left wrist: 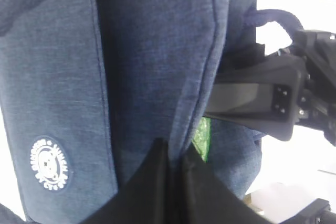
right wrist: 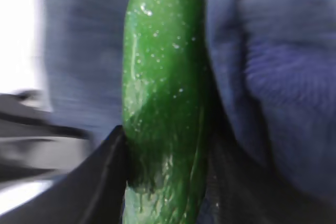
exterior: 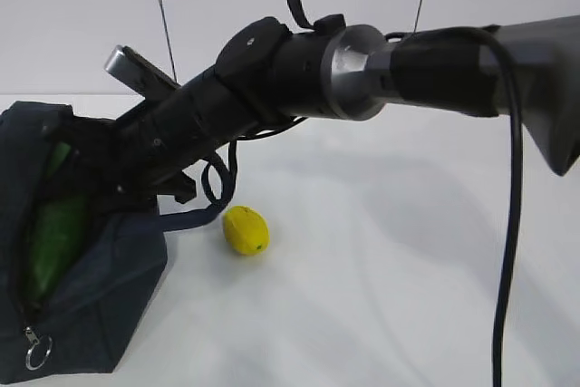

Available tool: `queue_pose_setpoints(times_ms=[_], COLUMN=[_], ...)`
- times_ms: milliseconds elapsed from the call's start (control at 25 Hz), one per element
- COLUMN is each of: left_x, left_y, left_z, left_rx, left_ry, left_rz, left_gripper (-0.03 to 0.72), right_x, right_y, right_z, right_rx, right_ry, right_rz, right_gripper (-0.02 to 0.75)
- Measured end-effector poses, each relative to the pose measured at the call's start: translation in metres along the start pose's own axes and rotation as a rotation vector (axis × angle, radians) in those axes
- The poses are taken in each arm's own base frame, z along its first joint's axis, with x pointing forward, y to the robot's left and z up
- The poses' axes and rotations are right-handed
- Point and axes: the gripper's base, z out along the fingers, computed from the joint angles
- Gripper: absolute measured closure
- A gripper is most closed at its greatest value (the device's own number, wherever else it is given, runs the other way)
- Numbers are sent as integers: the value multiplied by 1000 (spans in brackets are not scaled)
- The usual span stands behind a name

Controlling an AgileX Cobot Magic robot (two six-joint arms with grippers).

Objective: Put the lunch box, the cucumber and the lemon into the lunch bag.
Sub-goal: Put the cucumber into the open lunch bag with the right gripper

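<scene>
1. Exterior view is showing the right arm reaching across the middle into the mouth of the lunch bag [exterior: 100, 314], which is sitting at the left edge of the white table [exterior: 399, 251]. The cucumber [exterior: 56, 237] is lying partly inside the opening, green against the dark lining.
2. Right wrist view is showing the right gripper [right wrist: 163, 182] clamped on the cucumber, dark fingers sitting on either side of its lower part, blue fabric pressing close all round.
3. Left wrist view is showing the left gripper [left wrist: 173, 174] pinched together on a fold of the bag's rim, holding the mouth open; a sliver of green is peeking out just beside it.
4. The lemon [exterior: 246, 229] is waiting on the table just beside the bag, not yet packed. The lunch box is not showing in any view; whether it is inside, I cannot tell.
5. Risks, as judged: the cucumber's glossy, wet-looking skin could be slipping in the grip; its length could be snagging on the soft rim or the loop handle [exterior: 213, 189] near the wrist; if the pinched fold is slipping free, the limp fabric could be collapsing over the opening.
6. Materials: woven denim-like navy cloth, floppy; smooth, speckled cucumber; dimpled oval lemon; silver ring pull [exterior: 37, 351] on the zipper.
</scene>
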Motion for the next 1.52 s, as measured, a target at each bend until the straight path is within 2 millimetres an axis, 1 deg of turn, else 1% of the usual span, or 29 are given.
queue_pose_setpoints(times_ms=[80, 200, 760, 880, 960, 1040, 1120, 1240, 1400, 1520], left_x=[0, 1, 1, 1, 1, 1, 1, 1, 1, 2], left_y=[-2, -3, -5, -5, -6, -6, -6, -6, -6, -6], left_z=[-1, -2, -2, -2, -2, -2, -2, -2, -2, -2], left_rx=[4, 9, 29, 32, 34, 34, 34, 35, 36, 39], left_ry=[-8, -9, -2, -4, -5, -5, -5, -4, -4, 0], left_rz=[2, 7, 9, 13, 14, 15, 16, 17, 19, 19], left_gripper=[681, 681, 681, 681, 681, 681, 681, 681, 681, 681], right_x=[1, 2, 0, -2, -3, -3, -4, -3, -4, -4], right_y=[-8, -15, -14, -12, -12, -10, -8, -5, -5, 3], right_z=[2, 5, 6, 6, 6, 6, 6, 6, 5, -3], right_rx=[45, 78, 62, 44, 37, 23, 0, -37, -55, -43], right_ry=[15, 28, -4, -19, -29, -36, -38, -31, -28, -28], right_rz=[-23, -24, 6, 5, -7, -3, 2, -41, -77, -155], right_gripper=[414, 414, 409, 378, 328, 256, 218, 202, 200, 200])
